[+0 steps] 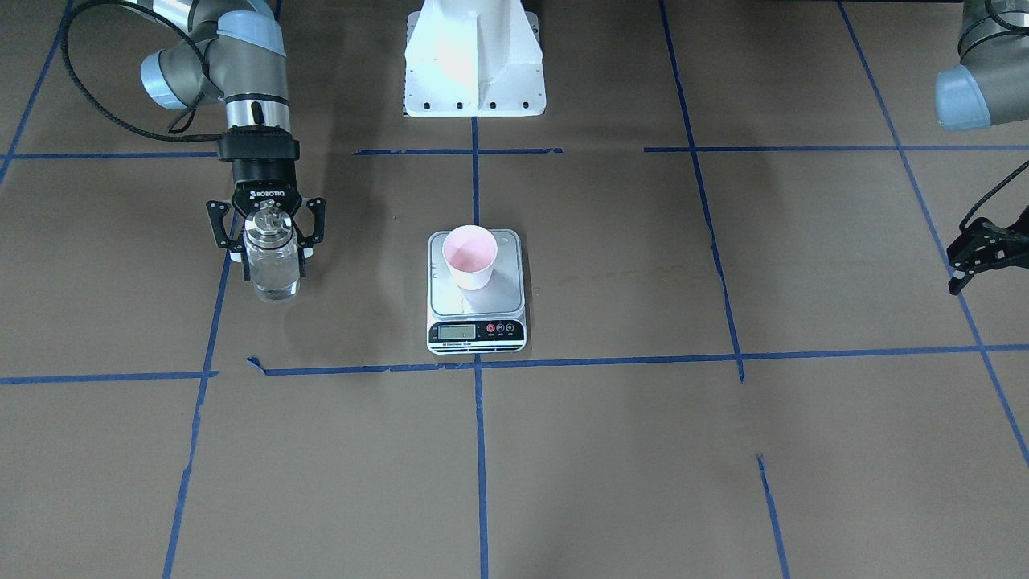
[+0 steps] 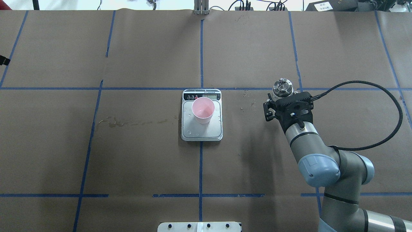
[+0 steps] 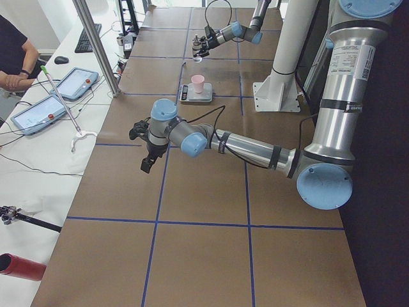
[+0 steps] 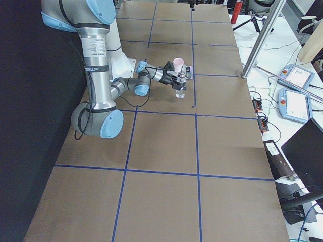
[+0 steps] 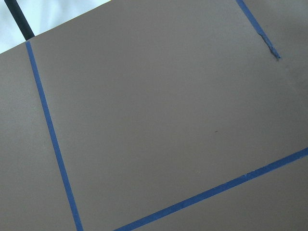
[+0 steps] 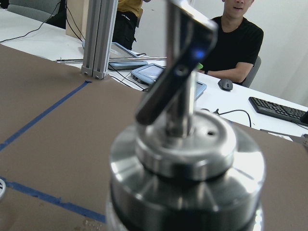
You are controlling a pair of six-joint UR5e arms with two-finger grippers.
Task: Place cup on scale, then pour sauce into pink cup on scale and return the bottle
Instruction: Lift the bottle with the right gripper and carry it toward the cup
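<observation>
The pale pink cup (image 1: 470, 257) stands upright on the silver platform of the scale (image 1: 450, 299), towards its back half; they also show in the overhead view, the cup (image 2: 203, 110) on the scale (image 2: 201, 132). My right gripper (image 1: 272, 256) is shut on the clear glass bottle (image 1: 273, 273), which is upright and holds clear sauce, well off to the scale's side. Its silver spout cap (image 2: 282, 87) fills the right wrist view (image 6: 185, 163). The bottle is held clear of the table. My left gripper (image 1: 965, 265) is open and empty above the table on my left side.
The robot's white base (image 1: 474, 64) stands behind the scale. A wet stain (image 2: 128, 122) and droplets (image 2: 246, 95) mark the brown paper, which is crossed by blue tape lines. An operator (image 6: 238, 43) sits beyond the table end with tablets and a keyboard.
</observation>
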